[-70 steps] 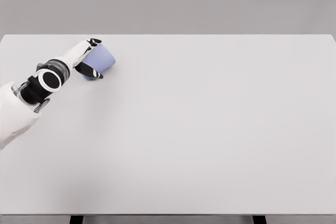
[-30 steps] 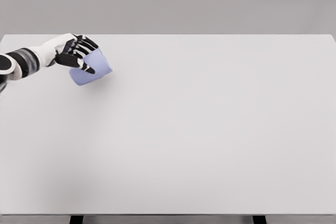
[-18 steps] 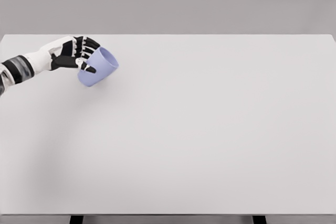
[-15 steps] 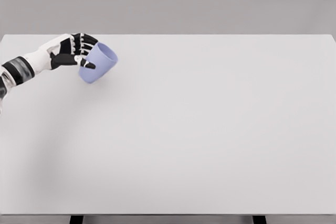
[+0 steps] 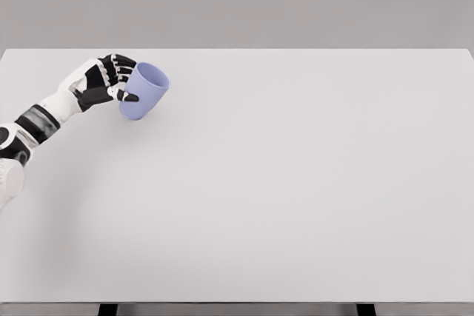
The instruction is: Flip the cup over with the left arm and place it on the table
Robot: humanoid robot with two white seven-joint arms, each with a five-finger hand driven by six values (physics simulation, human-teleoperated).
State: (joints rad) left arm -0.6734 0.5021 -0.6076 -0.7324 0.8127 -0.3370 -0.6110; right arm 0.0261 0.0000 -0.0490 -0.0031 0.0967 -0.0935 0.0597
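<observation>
A white robot arm enters from the lower left edge and reaches up and to the right across a wide, pale grey table point(image 5: 296, 183). The arm has dark bands at the wrist and ends in the left hand point(image 5: 100, 83), white on the back with black fingers point(image 5: 117, 62). The hand is closed around a cup point(image 5: 143, 91) — the fingers curl over its upper left side while the thumb presses along the side nearer the camera. The cup is lavender blue, plain, with no handle to be seen. It sits in the far left part of the table, near the back edge, and is tilted so its open mouth faces up and to the right, with the darker inside just showing; its narrower base points down and to the left. Whether the base touches the table cannot be told — only a faint shadow lies beneath it. To the right of the cup the tabletop runs on, smooth and evenly lit, to its right edge. A flat grey wall point(image 5: 237, 1) fills the background above the table.
</observation>
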